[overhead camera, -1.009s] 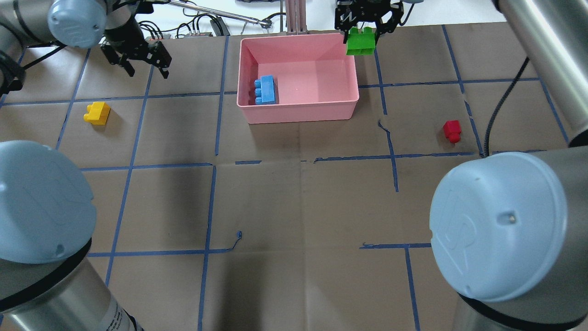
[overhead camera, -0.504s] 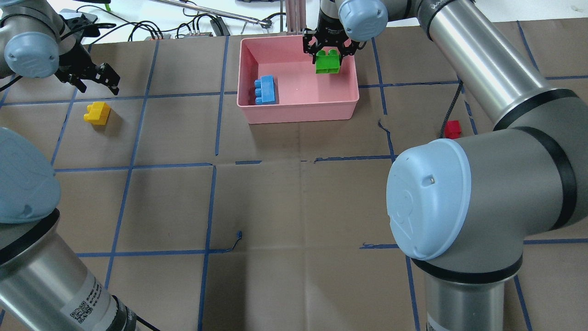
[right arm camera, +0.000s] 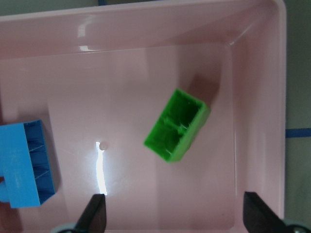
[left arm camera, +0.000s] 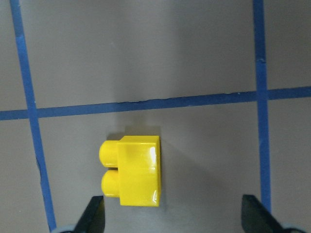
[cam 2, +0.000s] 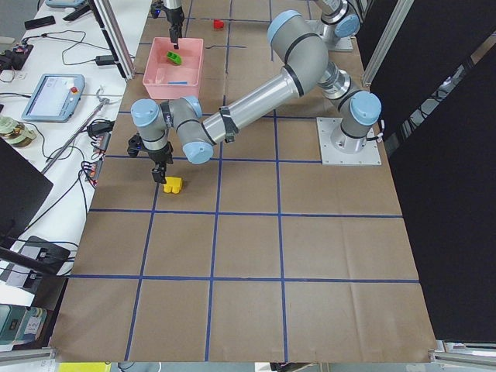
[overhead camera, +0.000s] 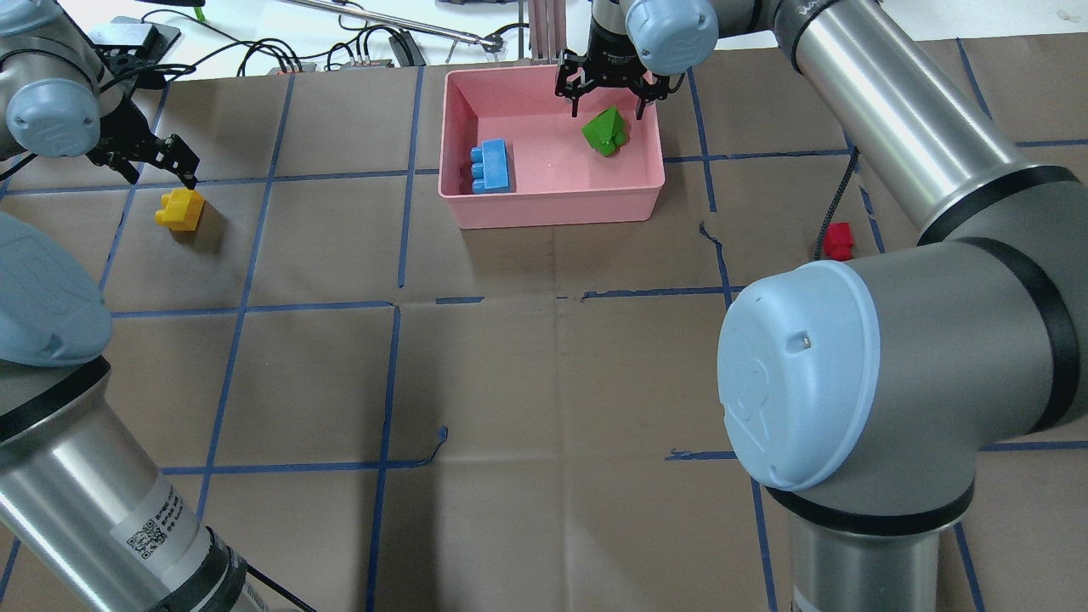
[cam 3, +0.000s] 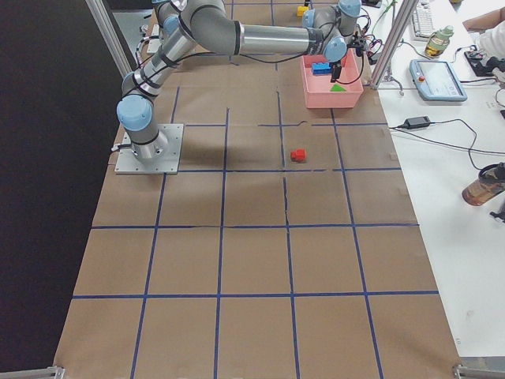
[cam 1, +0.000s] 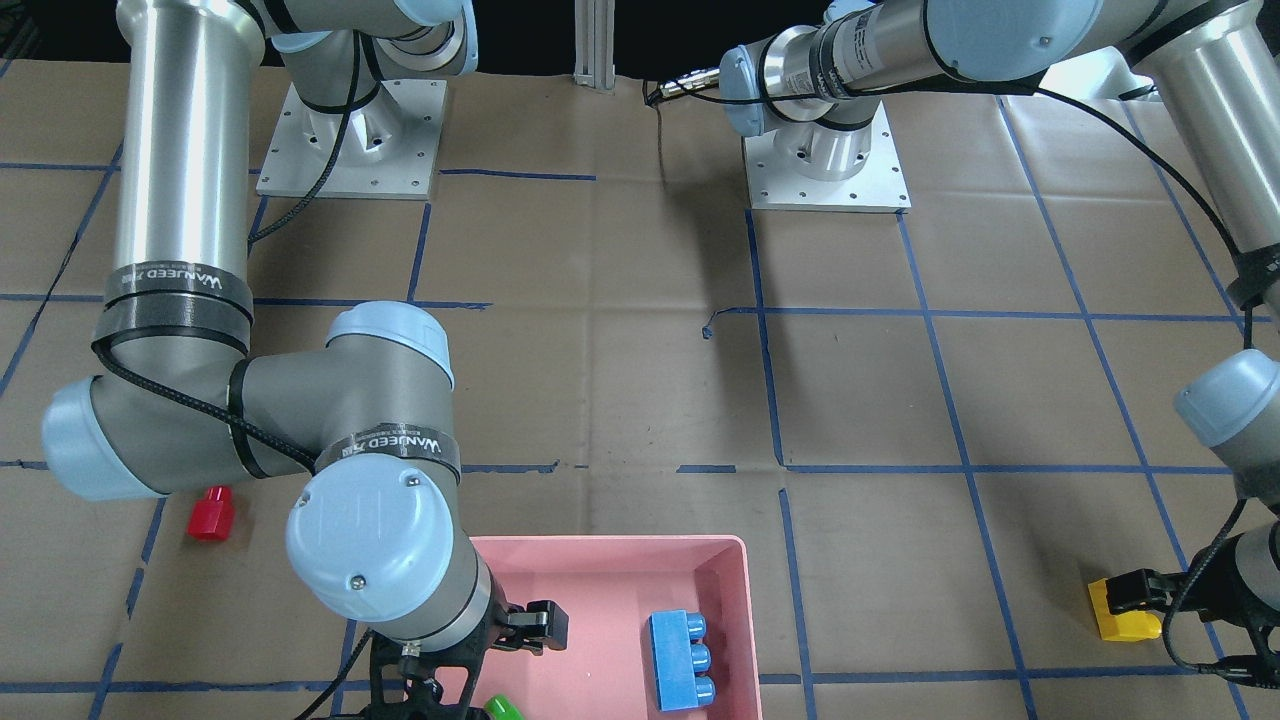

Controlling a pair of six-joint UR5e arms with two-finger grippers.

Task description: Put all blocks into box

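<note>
The pink box [overhead camera: 552, 204] stands at the table's far middle. In it lie the blue brick [overhead camera: 492, 167] at the left and the green brick [overhead camera: 605, 132], tilted, at the right; both show in the right wrist view: green [right arm camera: 177, 125], blue [right arm camera: 22, 165]. My right gripper [overhead camera: 607, 98] is open and empty just above the green brick. The yellow brick [overhead camera: 179, 209] lies on the table at the far left. My left gripper [overhead camera: 161, 174] is open just above and beyond it, with the brick [left arm camera: 133, 170] nearly between the fingers. The red brick [overhead camera: 838, 240] lies on the table at the right.
An aluminium post [overhead camera: 544, 34] stands right behind the box. Cables and devices [overhead camera: 357, 47] lie past the table's far edge. My right arm's big elbow [overhead camera: 816, 374] hangs over the table's right half and partly hides the red brick.
My right gripper has opened and let go of the green brick, which now lies tilted in the box. My left gripper has moved down and closer to the yellow brick.
</note>
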